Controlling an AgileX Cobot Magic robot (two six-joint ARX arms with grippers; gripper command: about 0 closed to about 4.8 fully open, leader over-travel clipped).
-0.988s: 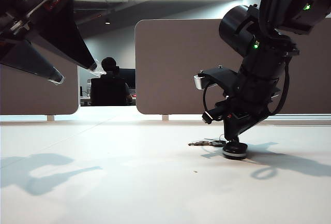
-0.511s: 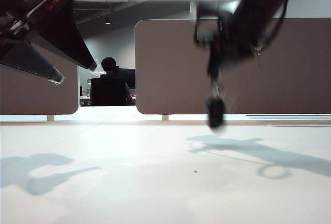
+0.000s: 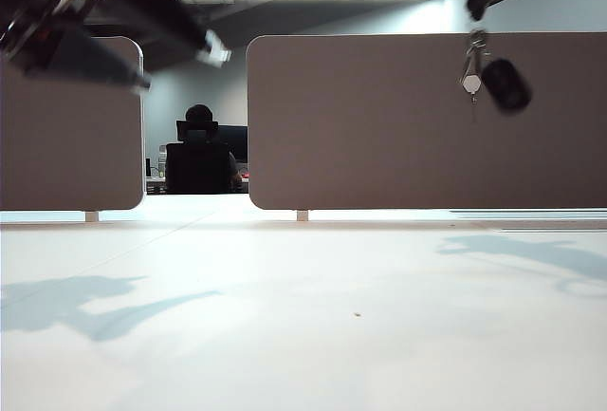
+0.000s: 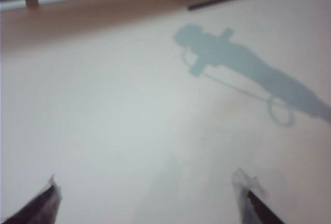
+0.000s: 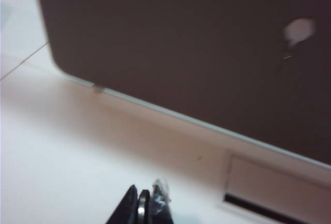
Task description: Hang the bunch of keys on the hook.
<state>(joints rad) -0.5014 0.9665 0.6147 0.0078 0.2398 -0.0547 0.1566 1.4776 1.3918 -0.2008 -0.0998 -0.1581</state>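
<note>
Both end effectors aloft: right point(image 5: 145, 203) clamping keys point(image 3: 495, 79), left point(image 4: 150, 195) agape.

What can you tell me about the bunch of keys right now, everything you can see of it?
The bunch of keys dangles in the air in front of the brown-grey divider panel, well above the table. It hangs from the shut right gripper. A black oval fob swings out beside a few thin metal keys, slightly blurred.
</note>
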